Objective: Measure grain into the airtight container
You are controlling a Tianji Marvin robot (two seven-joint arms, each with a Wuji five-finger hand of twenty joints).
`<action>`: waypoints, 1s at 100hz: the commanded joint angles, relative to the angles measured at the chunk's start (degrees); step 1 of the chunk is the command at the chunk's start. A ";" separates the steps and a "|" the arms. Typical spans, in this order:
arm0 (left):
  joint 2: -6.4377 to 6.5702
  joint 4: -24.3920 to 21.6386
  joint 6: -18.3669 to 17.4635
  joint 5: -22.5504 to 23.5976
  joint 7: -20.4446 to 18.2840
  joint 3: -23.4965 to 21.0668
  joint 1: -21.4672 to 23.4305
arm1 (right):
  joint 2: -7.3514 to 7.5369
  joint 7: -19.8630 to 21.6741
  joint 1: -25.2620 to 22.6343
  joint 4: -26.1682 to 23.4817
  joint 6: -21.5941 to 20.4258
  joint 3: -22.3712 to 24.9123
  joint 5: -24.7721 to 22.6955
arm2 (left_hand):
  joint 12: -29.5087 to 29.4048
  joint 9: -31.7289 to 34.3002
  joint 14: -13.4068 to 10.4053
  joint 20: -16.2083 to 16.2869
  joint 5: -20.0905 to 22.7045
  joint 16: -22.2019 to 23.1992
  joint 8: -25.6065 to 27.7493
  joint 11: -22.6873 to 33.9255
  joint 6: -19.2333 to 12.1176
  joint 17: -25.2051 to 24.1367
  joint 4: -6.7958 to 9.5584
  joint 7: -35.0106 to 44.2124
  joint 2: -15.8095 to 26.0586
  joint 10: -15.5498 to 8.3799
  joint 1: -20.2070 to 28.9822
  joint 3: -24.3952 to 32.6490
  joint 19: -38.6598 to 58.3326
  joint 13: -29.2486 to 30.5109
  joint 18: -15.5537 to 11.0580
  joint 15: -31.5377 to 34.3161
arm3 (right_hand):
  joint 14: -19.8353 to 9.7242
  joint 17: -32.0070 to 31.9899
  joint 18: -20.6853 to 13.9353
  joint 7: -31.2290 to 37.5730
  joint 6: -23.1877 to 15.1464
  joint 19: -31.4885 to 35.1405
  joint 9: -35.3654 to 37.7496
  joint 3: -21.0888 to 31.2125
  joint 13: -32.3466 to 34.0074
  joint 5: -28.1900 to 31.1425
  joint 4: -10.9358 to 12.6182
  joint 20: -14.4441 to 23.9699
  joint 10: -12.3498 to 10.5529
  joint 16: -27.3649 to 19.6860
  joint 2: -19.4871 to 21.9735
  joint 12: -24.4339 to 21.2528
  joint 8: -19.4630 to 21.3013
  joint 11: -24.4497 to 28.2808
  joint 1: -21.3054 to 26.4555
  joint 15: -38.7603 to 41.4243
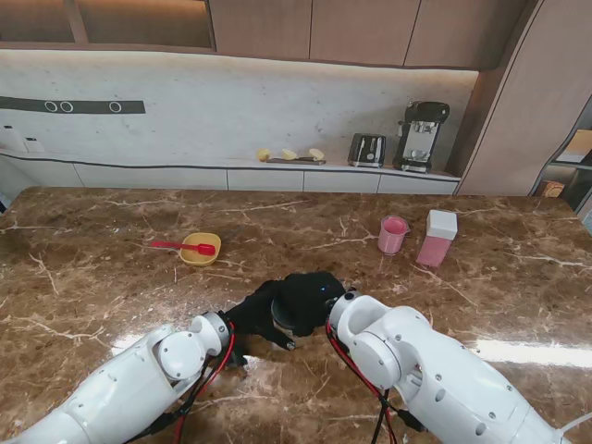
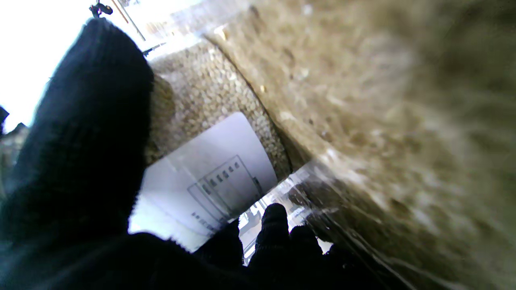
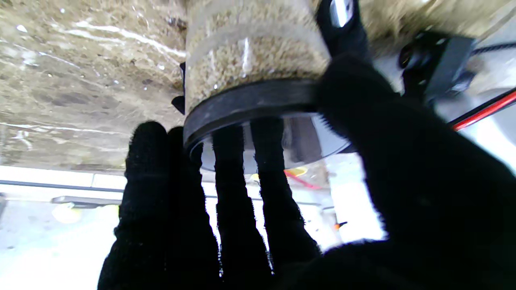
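Brown veined marble point(image 1: 111, 287) fills the stand view, with a pale counter behind it on which a toaster point(image 1: 367, 149) and a coffee machine point(image 1: 421, 135) are set. Farther from the robot, a yellow bowl point(image 1: 201, 249) with a red spoon point(image 1: 183, 246) laid across it is seen on the left, and a pink cup point(image 1: 393, 234) just beside a pink container with a white lid point(image 1: 437, 237) on the right, well apart from the hands.

Near the robot, the two black-gloved hands are brought together at the table's middle. From the stand, the left hand point(image 1: 252, 316) and the right hand point(image 1: 313, 298) hide almost everything between them, so what is held cannot be told from that view.

That is supplied by the wrist views. In the right wrist view, a clear jar of grain point(image 3: 250, 56) with a black lid point(image 3: 250, 102) is shown; the right hand point(image 3: 363, 193) is at the lid, thumb on one side of the rim and fingers point(image 3: 229, 185) across its face. In the left wrist view, the jar's grain-filled wall point(image 2: 209, 92) and a white label point(image 2: 209, 173) are seen pressed close, with the left hand point(image 2: 80, 161) wrapped around the body, thumb on one side, fingertips point(image 2: 274, 225) on the other.
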 commanded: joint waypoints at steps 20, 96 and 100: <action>-1.37 1.63 1.95 0.92 0.51 0.50 2.80 | 2.09 10.40 -0.83 -1.91 -7.13 0.27 4.26 | 0.16 1.34 12.33 3.27 13.65 2.31 1.54 2.18 -9.20 7.37 0.55 12.35 21.14 -2.14 15.27 8.49 13.86 4.67 25.16 5.84 | -15.25 -29.90 -8.37 -1.74 -4.98 -24.11 -12.97 12.80 -27.47 -1.81 4.87 1.27 -7.87 -15.62 6.90 -7.02 -4.30 -4.21 5.53 -16.70; -0.84 1.48 0.93 2.27 0.81 0.24 3.53 | 0.16 -0.23 -3.78 -3.26 6.08 0.12 -15.31 | -0.08 1.58 12.01 4.04 12.59 2.93 3.00 2.73 -9.27 7.25 0.71 14.11 19.89 -2.10 14.51 8.54 14.57 5.19 25.47 5.83 | -13.08 -2.02 -6.58 4.19 -1.75 3.16 -10.00 -20.22 -2.16 -3.86 6.42 10.18 -5.84 2.28 12.98 5.68 1.43 10.13 -16.47 8.62; -0.80 1.49 0.90 2.39 0.81 0.25 3.52 | 0.13 -0.53 -3.64 -3.16 5.74 0.01 -14.46 | -0.09 1.57 12.08 4.05 12.57 2.92 3.03 2.72 -9.22 7.27 0.65 14.14 19.79 -1.99 14.48 8.44 14.58 5.13 25.51 5.79 | -13.46 0.48 -6.83 5.50 -2.70 6.18 -7.59 -22.23 0.52 -1.26 6.88 8.45 -6.24 3.38 12.69 8.38 2.10 12.97 -12.50 10.57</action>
